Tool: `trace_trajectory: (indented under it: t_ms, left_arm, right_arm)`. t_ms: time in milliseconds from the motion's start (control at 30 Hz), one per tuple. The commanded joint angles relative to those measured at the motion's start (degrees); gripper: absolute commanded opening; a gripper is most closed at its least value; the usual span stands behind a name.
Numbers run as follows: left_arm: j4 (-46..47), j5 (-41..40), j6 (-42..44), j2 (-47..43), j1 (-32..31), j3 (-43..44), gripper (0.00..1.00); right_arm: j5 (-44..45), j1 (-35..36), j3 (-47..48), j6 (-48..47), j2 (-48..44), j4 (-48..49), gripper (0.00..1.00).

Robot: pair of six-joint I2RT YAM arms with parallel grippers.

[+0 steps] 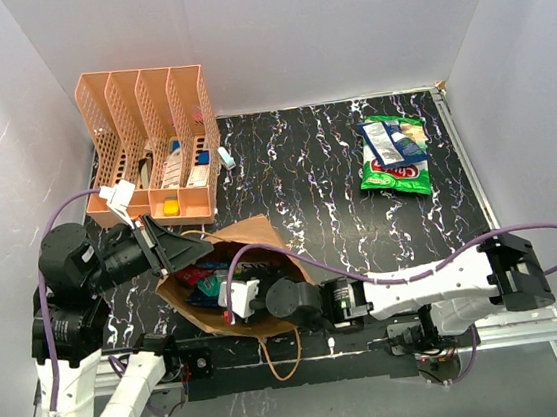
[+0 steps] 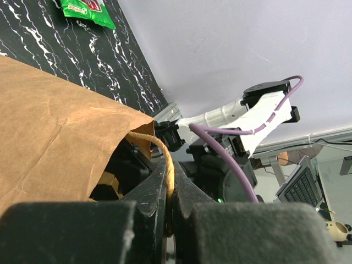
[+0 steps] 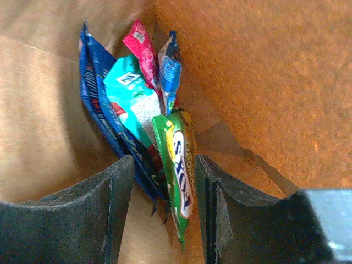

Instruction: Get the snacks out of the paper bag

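Observation:
The brown paper bag (image 1: 262, 236) stands at the near left, mouth up. My left gripper (image 1: 200, 246) is shut on one of its twisted paper handles (image 2: 165, 159) and holds that edge up; the left wrist view shows its wall (image 2: 55, 121). My right gripper (image 3: 165, 181) is open inside the bag. Its fingers (image 3: 110, 203) straddle the ends of a small green packet (image 3: 179, 159) and a dark blue one (image 3: 93, 82). Teal (image 3: 124, 88) and red (image 3: 140, 47) packets lie behind. A large green snack bag (image 1: 393, 155) lies on the table at the far right.
An orange perforated file organizer (image 1: 149, 133) with small stationery stands at the far left. The bag's other handle (image 1: 284, 361) loops over the near table edge. White walls enclose the black marbled table (image 1: 304, 165).

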Motion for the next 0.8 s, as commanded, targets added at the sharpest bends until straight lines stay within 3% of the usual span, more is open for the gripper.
trace_trajectory:
  t_ms: [0,267,500,667,767]
  left_arm:
    - [-0.9,3.2,1.6,0.8,-0.1,1.8,0.0]
    - [-2.6,3.6,3.0,1.7,0.0,3.4,0.0]
    - [-3.7,3.7,3.7,2.0,0.0,4.0,0.0]
    - [-4.4,3.6,3.7,2.2,0.0,4.0,0.0]
    - [-5.3,3.3,4.1,2.4,0.0,4.2,0.0]
  right_arm:
    - [-4.8,-4.0,-2.0,-0.2,0.0,10.0,0.5]
    - [-7.3,-6.3,-3.2,-3.8,4.1,12.8,0.54]
    - [-1.1,-8.4,-1.7,-2.5,9.5,14.7,0.55]
    - [-0.4,-9.3,-0.1,-1.8,13.1,15.5,0.49]
    - [0.1,-9.4,0.6,-1.3,13.8,15.4,0.38]
